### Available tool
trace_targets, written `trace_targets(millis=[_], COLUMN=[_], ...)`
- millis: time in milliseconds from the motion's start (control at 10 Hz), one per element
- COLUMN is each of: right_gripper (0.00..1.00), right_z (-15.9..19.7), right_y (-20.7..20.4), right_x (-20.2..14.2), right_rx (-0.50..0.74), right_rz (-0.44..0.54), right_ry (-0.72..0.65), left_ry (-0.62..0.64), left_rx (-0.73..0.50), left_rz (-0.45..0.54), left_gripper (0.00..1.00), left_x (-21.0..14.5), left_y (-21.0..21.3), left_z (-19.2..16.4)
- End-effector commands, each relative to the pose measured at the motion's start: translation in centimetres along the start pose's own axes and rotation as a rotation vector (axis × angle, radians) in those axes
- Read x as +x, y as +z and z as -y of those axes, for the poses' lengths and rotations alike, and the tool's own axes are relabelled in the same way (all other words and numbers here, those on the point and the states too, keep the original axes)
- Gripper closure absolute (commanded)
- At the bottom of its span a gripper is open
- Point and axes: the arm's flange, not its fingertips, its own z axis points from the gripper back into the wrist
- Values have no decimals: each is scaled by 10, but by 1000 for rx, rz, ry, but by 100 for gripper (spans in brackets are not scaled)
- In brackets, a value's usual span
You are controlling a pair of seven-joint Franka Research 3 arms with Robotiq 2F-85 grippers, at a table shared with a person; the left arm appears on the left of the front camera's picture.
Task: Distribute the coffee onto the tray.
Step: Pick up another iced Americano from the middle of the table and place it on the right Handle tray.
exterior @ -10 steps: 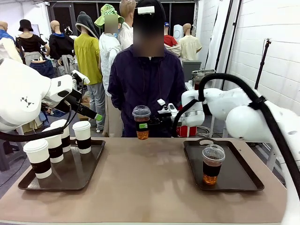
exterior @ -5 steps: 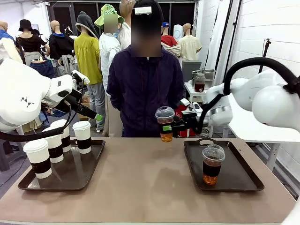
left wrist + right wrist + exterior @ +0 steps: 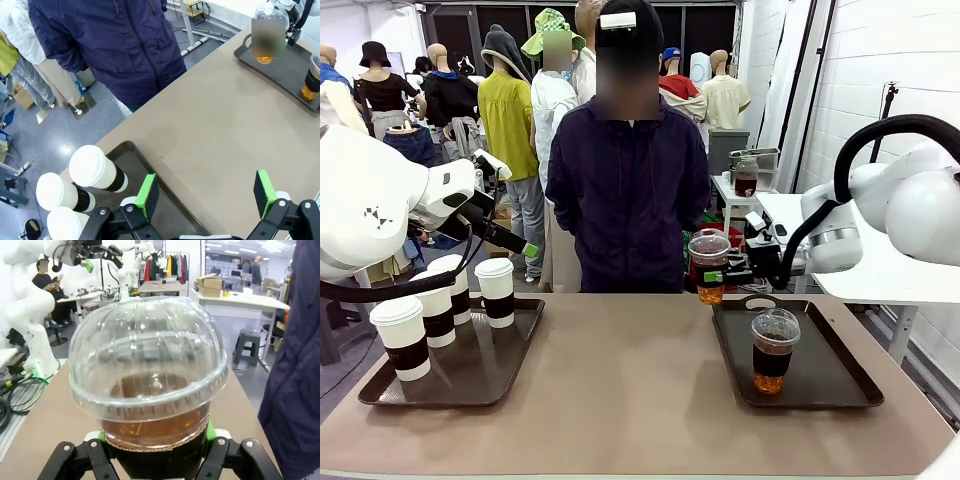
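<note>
The right gripper (image 3: 720, 276) is clamped on a clear dome-lidded cup of amber drink (image 3: 708, 265), carried above the far-left corner of the right tray (image 3: 830, 375), where a second dome-lidded cup (image 3: 773, 351) already stands. The step in hand looks like the carry-over; next it should clear that cup and set down on bare tray, though the exact height is hard to judge. The left gripper (image 3: 207, 195) hangs wide open and empty over the left tray (image 3: 480, 375) with its sleeved paper cups (image 3: 497, 291).

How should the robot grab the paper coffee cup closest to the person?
Take the paper cup around its dark brown sleeve, coming in level from the open table side. It stands upright, the sleeve is the firm, straight-ish band, and other cups crowd its other side; the lid would probably pop off.
</note>
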Motion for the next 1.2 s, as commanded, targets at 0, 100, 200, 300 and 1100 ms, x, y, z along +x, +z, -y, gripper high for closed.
trace_targets(millis=[0, 100, 200, 300, 1100], right_gripper=[28, 28, 28, 28, 28], right_z=[-11, -14, -16, -17, -19], right_y=[12, 18, 24, 29, 63], right_x=[-7, -15, -22, -28, -76], right_rx=[-13, -28, -44, -59, -128], right_rz=[26, 21, 22, 32, 128], right_ry=[19, 18, 11, 11, 0], left_ry=[3, 3, 3, 3, 3], left_rx=[-1, -1, -1, -1, -1], left_rz=[0, 0, 0, 0, 0], left_gripper=[0, 0, 0, 0, 0], left_x=[0, 0, 0, 0, 0], left_y=[0, 0, 0, 0, 0], left_z=[-1, -1, -1, -1, -1])
